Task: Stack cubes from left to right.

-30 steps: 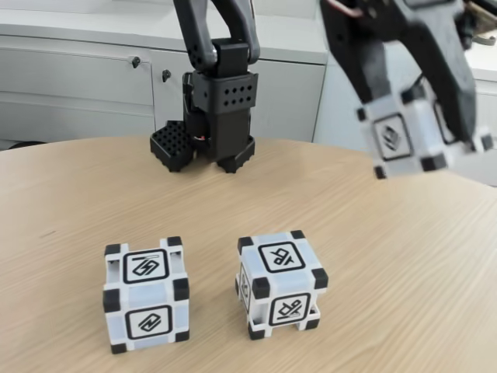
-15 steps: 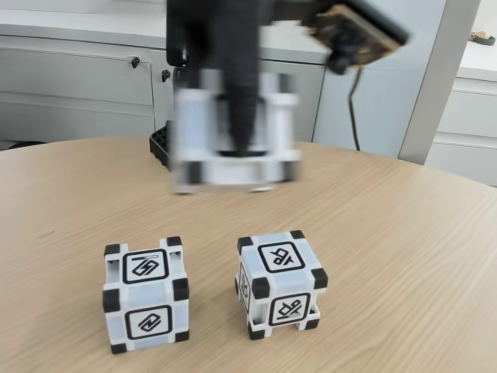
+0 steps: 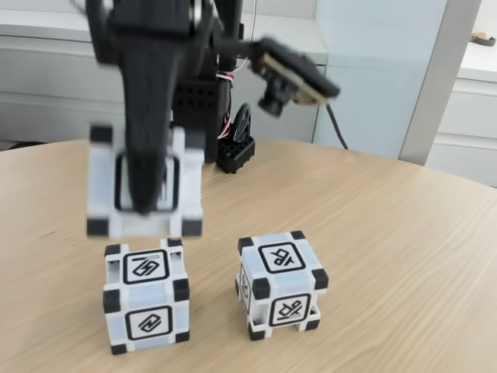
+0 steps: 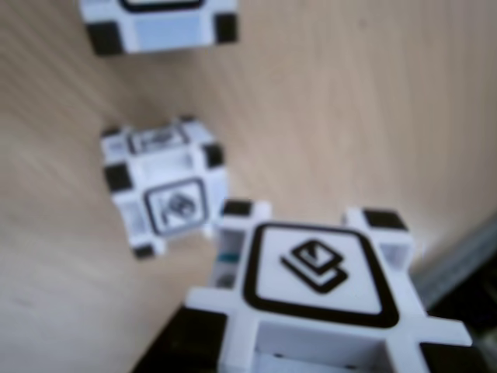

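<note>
Three cubes: two on the table (image 3: 404,233).
Gripper (image 3: 144,206): clamping the held cube (image 3: 144,186), just above the left cube (image 3: 146,294).
Right cube (image 3: 281,284): apart.

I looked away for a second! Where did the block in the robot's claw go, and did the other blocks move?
The gripper carried the held cube from the upper right of the fixed view across to the left. It now hangs just above the left cube, still clamped. The left cube and the right cube stayed put on the table.

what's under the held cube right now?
The left cube sits just below the held cube, with a thin gap showing. The pincer grips the held one across its front. The held cube's underside is hidden.
</note>
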Tool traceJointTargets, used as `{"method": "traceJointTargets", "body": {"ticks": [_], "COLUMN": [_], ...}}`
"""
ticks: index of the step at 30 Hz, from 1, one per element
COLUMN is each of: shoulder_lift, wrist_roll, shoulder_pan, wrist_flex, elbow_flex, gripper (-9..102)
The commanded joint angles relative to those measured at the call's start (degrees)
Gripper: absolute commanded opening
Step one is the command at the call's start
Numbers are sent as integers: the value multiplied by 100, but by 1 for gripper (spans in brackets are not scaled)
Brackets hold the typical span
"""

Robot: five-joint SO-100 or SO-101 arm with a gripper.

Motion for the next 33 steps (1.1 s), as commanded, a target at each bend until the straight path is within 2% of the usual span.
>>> {"method": "traceJointTargets", "body": {"ticks": [1,10,17,33], "shoulder_lift": [-202,-413,-413,-413], "wrist_roll": [44,-62,44,176], "shoulder_pan": [35,35,35,290], "wrist_flex": [35,62,817,773], "elbow_flex": [-70,-70,-70,-79], "gripper": [0,0,0,0]}}
